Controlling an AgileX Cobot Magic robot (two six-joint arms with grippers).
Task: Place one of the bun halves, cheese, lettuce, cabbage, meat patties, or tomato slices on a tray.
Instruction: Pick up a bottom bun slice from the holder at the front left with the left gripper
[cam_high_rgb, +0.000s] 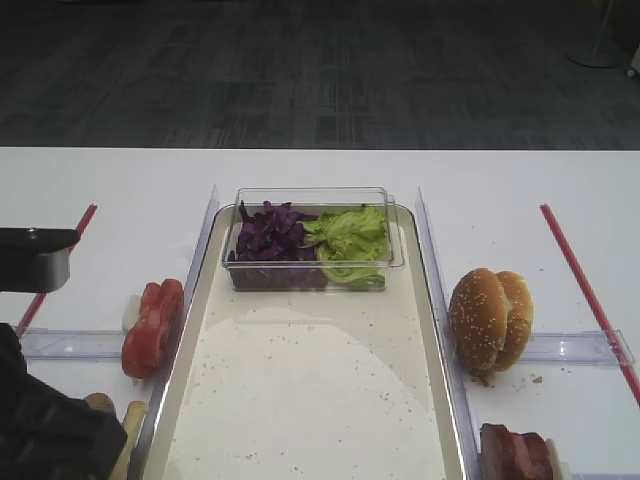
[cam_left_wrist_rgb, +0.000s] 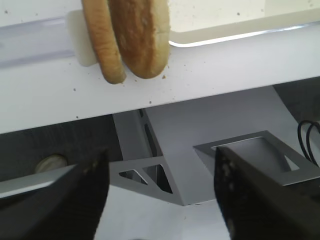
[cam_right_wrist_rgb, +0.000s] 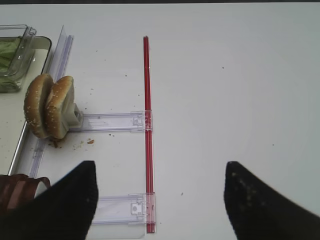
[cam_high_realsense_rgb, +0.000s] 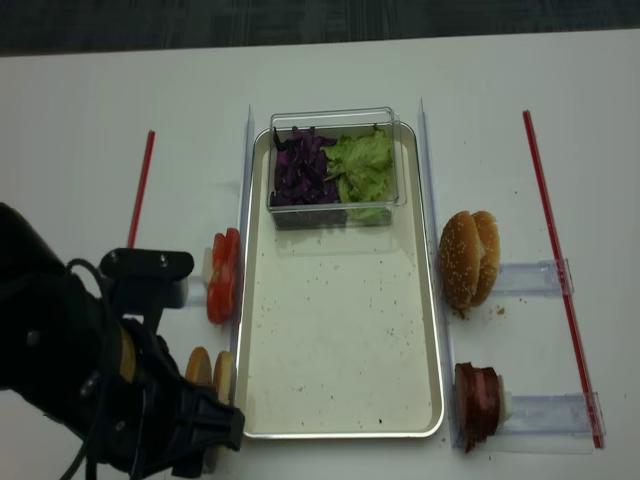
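The left tool (cam_left_wrist_rgb: 160, 195) stands partly open with nothing between its two dark fingers (cam_left_wrist_rgb: 85, 200), low at the near edge of the white tabletop (cam_high_rgb: 320, 175). Just ahead of it, two smooth bun halves (cam_left_wrist_rgb: 127, 37) stand on edge, pressed together against a clear acrylic rack (cam_left_wrist_rgb: 35, 42), untouched. Beyond them and to the tool's right lies the cream tray (cam_high_realsense_rgb: 340, 340), its floor speckled with crumbs. The tomato slices (cam_high_realsense_rgb: 223, 275) stand in a row just outside the tray's left rim, farther from the left tool than the buns. At the tray's far end a clear plastic tub (cam_high_rgb: 312, 240) holds the purple cabbage (cam_high_rgb: 268, 232) on the left and the green lettuce (cam_high_rgb: 352, 240) on the right.

The right tool (cam_right_wrist_rgb: 160, 200) is spread wide and holds nothing, hovering over bare tabletop. Ahead and to its left a sesame-seeded bun (cam_right_wrist_rgb: 50, 106) stands on edge in another rack, just left of a red strip (cam_right_wrist_rgb: 147, 125). The meat patties (cam_high_realsense_rgb: 478, 402) sit close by the right tool's left finger, just outside the tray's right rim.
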